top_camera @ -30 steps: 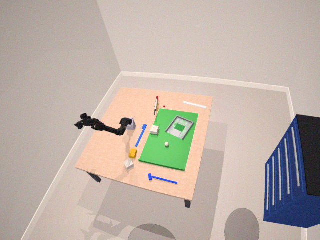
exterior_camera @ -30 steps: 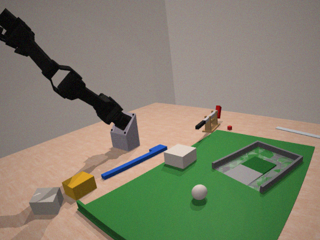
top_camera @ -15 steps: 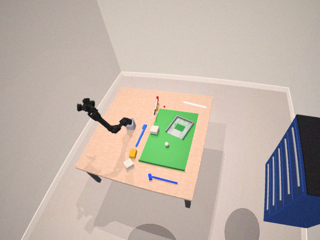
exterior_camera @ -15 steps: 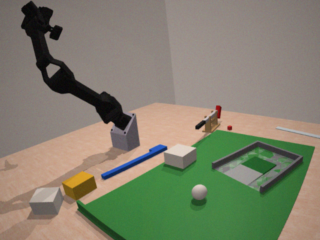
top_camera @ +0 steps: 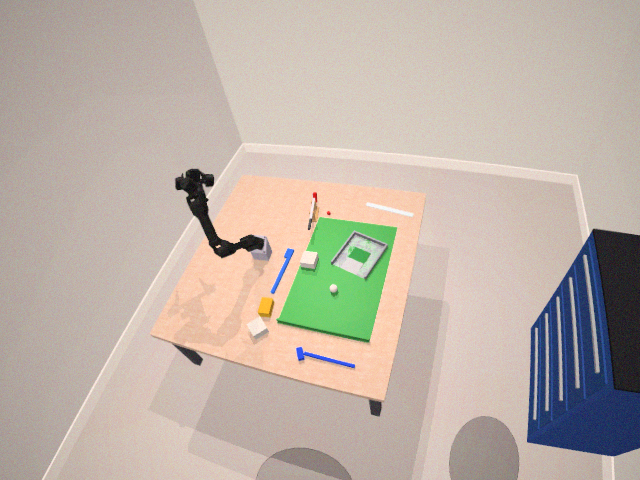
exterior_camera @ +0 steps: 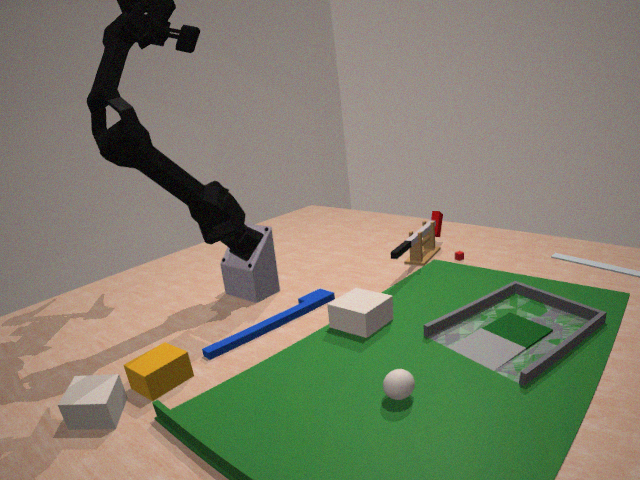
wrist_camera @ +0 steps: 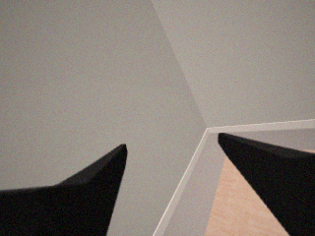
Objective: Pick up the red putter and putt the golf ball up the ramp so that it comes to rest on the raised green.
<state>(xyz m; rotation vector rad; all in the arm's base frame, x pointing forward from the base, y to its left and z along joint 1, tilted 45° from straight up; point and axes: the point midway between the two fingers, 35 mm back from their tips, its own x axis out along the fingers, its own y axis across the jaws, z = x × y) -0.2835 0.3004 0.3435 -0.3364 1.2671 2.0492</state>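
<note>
High above the back-left side of the table, the claw [top_camera: 193, 178] stands spread almost to its widest and holds nothing; in the wrist view its two dark fingers frame only grey wall, a white floor edge and a sliver of the table's corner. The black arm [exterior_camera: 155, 160] rises steeply from its grey base [exterior_camera: 250, 266], folds at the elbow and reaches up and away from the playing area.

Taking the green mat [top_camera: 330, 304] as the clock centre in the top view, the base sits at about 9 o'clock, just off the mat. The red putter [top_camera: 313, 209] rests tilted on a small wooden rack [exterior_camera: 422, 246] at roughly 12 o'clock, just beyond the mat's far edge, its red head up and its dark grip pointing down toward the mat; it is well apart from the claw. A tiny red cube [top_camera: 328, 212] lies just beside the rack.

The golf ball [top_camera: 333, 288] sits on the mat near its middle. The raised green [top_camera: 358, 254], walled in grey with a grey ramp on its near side, lies at about 1 o'clock from the ball. A white block [top_camera: 309, 259] stands on the mat's left edge, at 10 o'clock from the ball. Off the mat to the left lie a blue stick [top_camera: 282, 270], a yellow block [top_camera: 265, 306] and a grey block [top_camera: 256, 327]; another blue stick [top_camera: 324, 358] lies at 6 o'clock, near the table's front edge
</note>
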